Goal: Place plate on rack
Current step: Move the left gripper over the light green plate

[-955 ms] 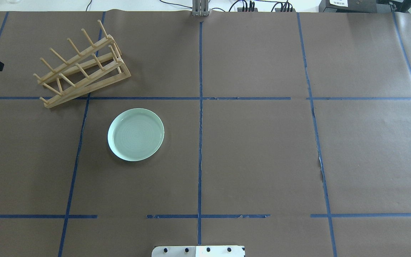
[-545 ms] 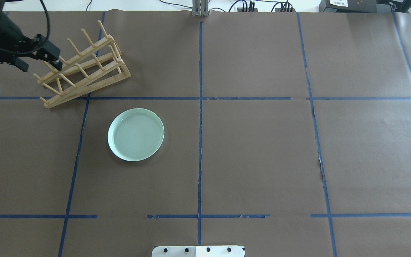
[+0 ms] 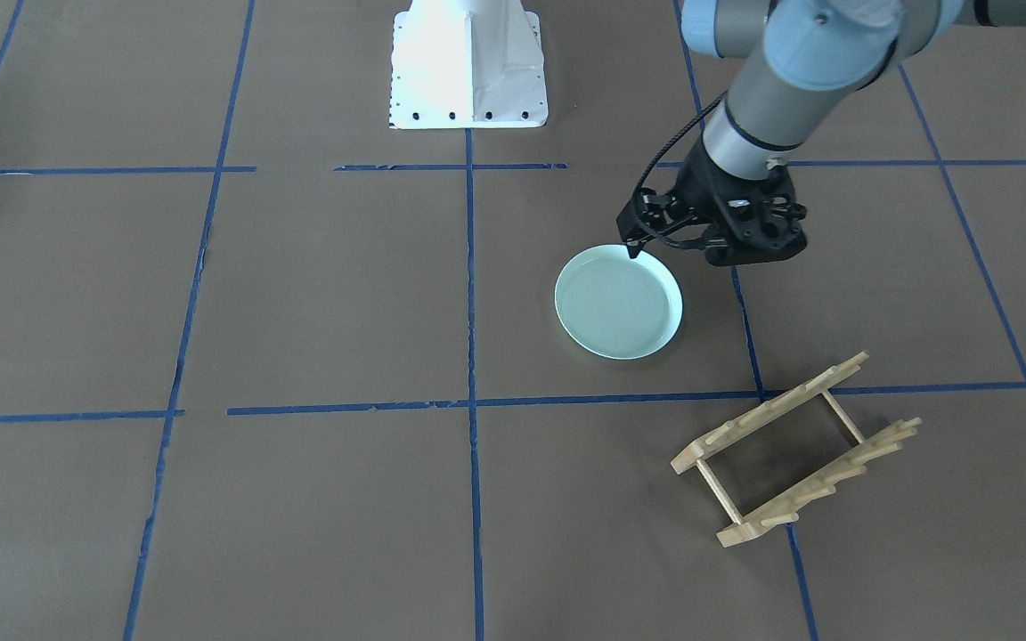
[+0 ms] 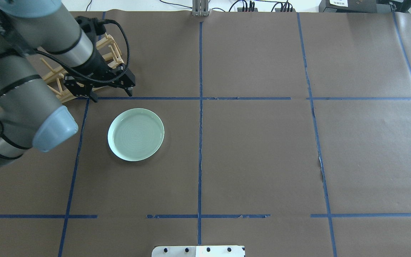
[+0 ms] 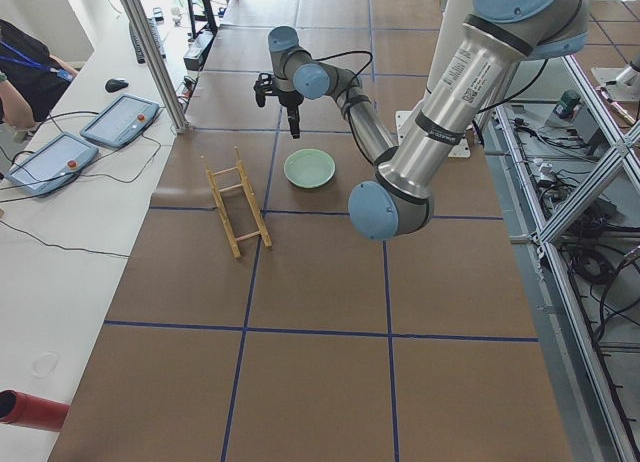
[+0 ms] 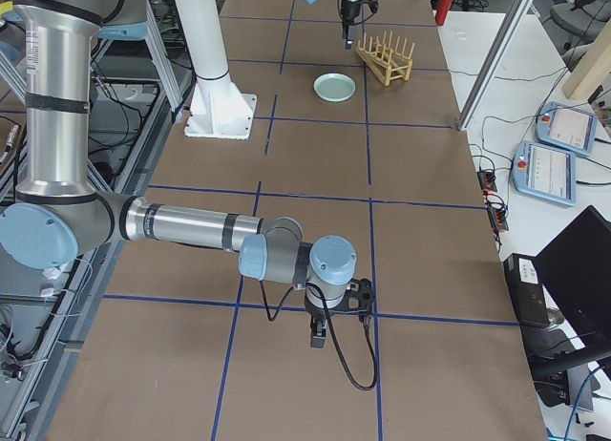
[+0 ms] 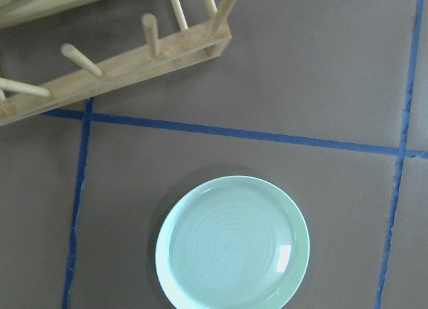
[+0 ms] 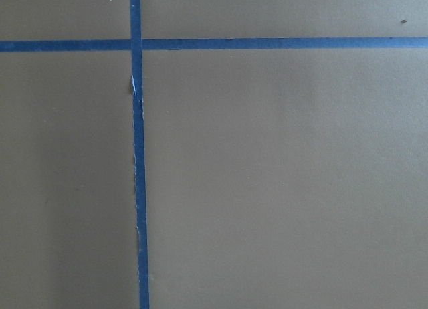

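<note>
The pale mint-green plate (image 4: 136,134) lies flat and upright on the brown table paper; it also shows in the front view (image 3: 618,303) and the left wrist view (image 7: 233,243). The light-wood rack (image 3: 798,450) stands beyond it at the far left, partly hidden by my left arm in the overhead view (image 4: 112,46). My left gripper (image 4: 112,95) hangs open and empty above the table, between the rack and the plate's far rim. My right gripper (image 6: 329,322) shows only in the exterior right view, low over bare paper; it is open.
Blue tape lines (image 4: 200,142) divide the paper into squares. The white robot base plate (image 4: 198,251) sits at the near edge. The right wrist view shows only paper and tape. Cables and boxes line the far edge.
My left arm has swung in from the left edge, over the rack, toward the plate. Plate and rack have not moved.
</note>
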Controlling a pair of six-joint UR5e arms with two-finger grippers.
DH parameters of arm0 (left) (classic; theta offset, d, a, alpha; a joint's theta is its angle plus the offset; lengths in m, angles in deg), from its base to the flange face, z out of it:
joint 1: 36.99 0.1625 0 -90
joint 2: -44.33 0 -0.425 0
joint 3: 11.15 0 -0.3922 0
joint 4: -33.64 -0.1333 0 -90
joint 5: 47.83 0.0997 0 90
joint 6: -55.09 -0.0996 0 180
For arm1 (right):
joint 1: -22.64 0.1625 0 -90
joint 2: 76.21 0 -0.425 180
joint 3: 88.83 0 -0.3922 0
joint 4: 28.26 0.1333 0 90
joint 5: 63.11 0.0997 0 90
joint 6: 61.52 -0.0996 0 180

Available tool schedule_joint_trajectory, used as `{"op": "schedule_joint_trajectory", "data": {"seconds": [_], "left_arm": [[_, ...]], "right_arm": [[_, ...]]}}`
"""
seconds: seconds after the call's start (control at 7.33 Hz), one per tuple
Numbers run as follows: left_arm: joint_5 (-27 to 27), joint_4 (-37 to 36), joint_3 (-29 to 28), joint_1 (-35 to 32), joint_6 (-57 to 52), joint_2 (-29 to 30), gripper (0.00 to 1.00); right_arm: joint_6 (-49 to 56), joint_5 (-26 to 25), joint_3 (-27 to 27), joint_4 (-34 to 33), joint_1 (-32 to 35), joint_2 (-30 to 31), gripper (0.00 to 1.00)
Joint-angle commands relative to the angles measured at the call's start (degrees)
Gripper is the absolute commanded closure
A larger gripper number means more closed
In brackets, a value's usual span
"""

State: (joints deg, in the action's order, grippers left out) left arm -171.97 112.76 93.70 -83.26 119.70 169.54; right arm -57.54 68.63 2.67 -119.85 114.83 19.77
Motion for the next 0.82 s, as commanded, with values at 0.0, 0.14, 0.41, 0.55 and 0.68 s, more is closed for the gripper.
{"op": "schedule_joint_trajectory", "data": {"seconds": [0.0, 0.14, 0.41, 0.55, 0.68], "left_arm": [[3.55, -0.10, -10.49, 4.43, 5.60, 7.11, 0.00], [4.25, -0.01, -15.51, 6.35, 7.28, 9.85, 0.00], [7.76, 0.42, -21.25, 11.01, 11.24, 12.07, 0.00], [7.86, 0.77, -23.01, 11.72, 11.42, 12.42, 0.00], [8.29, 2.78, -24.51, 11.82, 11.77, 12.51, 0.00]], "right_arm": [[0.07, 0.00, 0.00, 0.00, 0.00, 0.00, 0.00], [-0.02, 0.00, 0.00, 0.00, 0.00, 0.00, 0.00], [-0.02, 0.00, 0.00, 0.00, 0.00, 0.00, 0.00], [-0.02, 0.00, 0.00, 0.00, 0.00, 0.00, 0.00], [-0.02, 0.00, 0.00, 0.00, 0.00, 0.00, 0.00]]}}
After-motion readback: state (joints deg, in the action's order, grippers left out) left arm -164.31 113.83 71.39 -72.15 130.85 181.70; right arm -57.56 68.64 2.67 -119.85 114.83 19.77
